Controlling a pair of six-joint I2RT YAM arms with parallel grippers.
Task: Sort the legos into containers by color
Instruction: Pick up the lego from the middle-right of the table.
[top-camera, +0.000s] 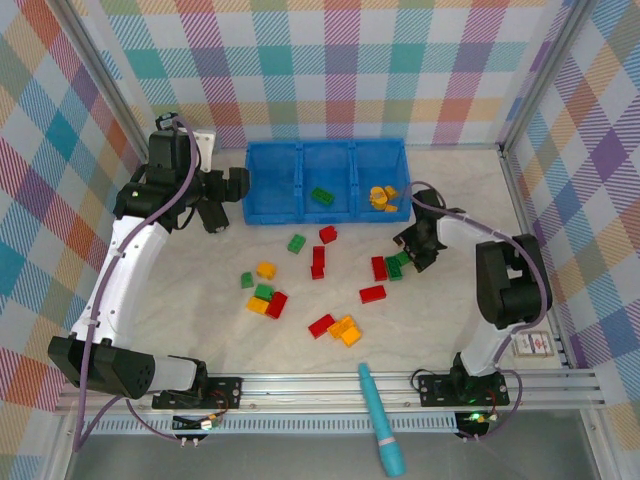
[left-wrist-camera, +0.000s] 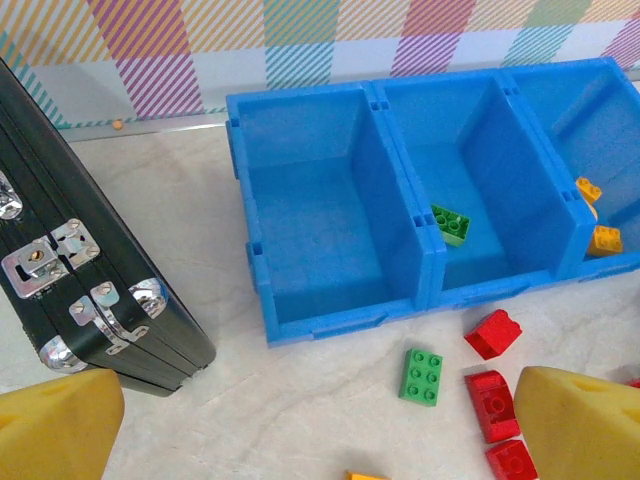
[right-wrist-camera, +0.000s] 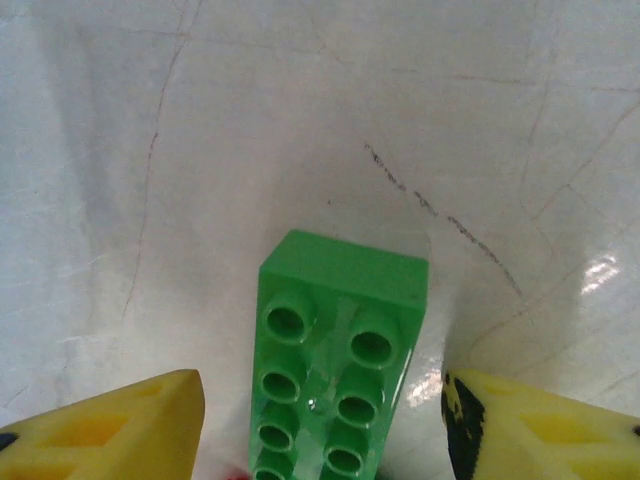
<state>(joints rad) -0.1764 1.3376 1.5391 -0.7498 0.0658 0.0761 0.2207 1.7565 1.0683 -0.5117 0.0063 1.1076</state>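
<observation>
Legos (top-camera: 319, 262) were small, glossy plastic bricks with round studs, in red, green and yellow-orange. Most lay loose on the white, marble-patterned table (top-camera: 200, 330), just in front of the containers (top-camera: 272, 185). The containers were three rectangular compartments, side by side, of one bright blue plastic tray with smooth low walls. The middle compartment held one green brick (left-wrist-camera: 450, 222). The right compartment held yellow-orange bricks (left-wrist-camera: 603, 240). A black case (left-wrist-camera: 100, 290) with shiny metal fittings lay left of the tray. A teal pen-like tool (top-camera: 381, 425) lay across the metal rail (top-camera: 300, 385) at the near edge.

The black case was cut off by the left edge of the left wrist view, and the blue tray by its right edge. In the right wrist view, a long green brick (right-wrist-camera: 340, 350) ran out of the bottom edge, so its stud count could not be told.

The left gripper (left-wrist-camera: 315, 440) had its yellow pads (left-wrist-camera: 50, 430) spread wide above the table, near the tray's left compartment, gripping nothing. The right gripper (right-wrist-camera: 330, 440) stood with its pads partly spread, one on each side of the long green brick. A gap showed on both sides, and neither pad touched the brick.
</observation>
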